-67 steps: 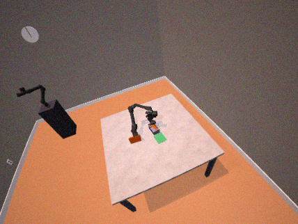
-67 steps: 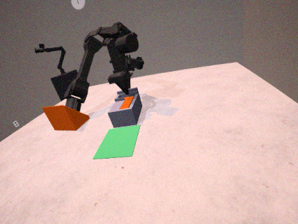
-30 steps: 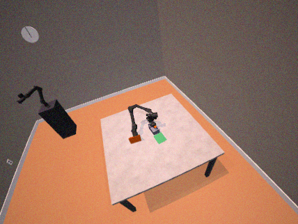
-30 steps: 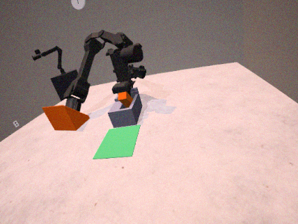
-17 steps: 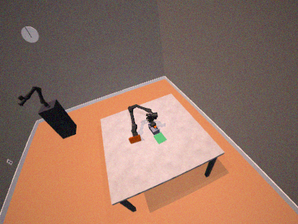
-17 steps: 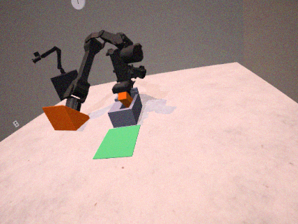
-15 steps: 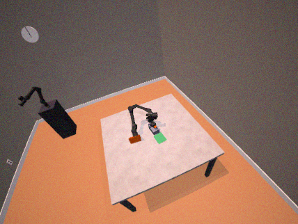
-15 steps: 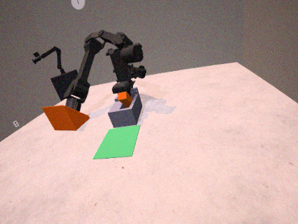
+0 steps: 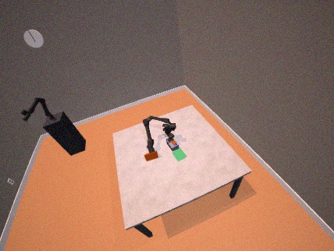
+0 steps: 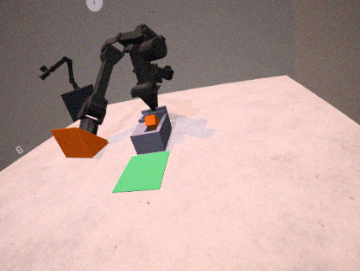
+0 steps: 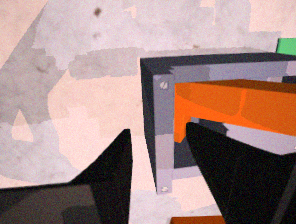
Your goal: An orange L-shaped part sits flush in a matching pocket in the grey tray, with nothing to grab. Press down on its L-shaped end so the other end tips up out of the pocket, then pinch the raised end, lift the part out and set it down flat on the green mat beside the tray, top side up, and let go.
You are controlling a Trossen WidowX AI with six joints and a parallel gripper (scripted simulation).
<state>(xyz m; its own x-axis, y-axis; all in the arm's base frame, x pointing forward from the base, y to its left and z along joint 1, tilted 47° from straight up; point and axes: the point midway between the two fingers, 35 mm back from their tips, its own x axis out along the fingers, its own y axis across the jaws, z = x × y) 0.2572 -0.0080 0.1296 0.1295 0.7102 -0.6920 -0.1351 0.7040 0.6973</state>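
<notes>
The orange part (image 9: 174,143) (image 10: 150,120) (image 11: 215,100) is tilted in the pocket of the grey tray (image 9: 175,147) (image 10: 148,144) (image 11: 163,115). Its end nearer the mat stands up above the tray rim; its L-shaped end is low at the far end. The gripper (image 10: 155,108) (image 11: 158,128) points down over that far end, partly open with nothing between its fingers. In the wrist view one fingertip is at the L-shaped end and the other is outside the tray wall. Whether the finger touches the part cannot be told. The green mat (image 9: 179,154) (image 10: 143,172) (image 11: 287,46) is bare.
The arm's orange base block (image 9: 151,156) (image 10: 80,143) stands on the table (image 9: 156,195) (image 10: 252,189) to the left of the tray. A second dark arm on a black pedestal (image 9: 65,134) stands on the floor beyond the table.
</notes>
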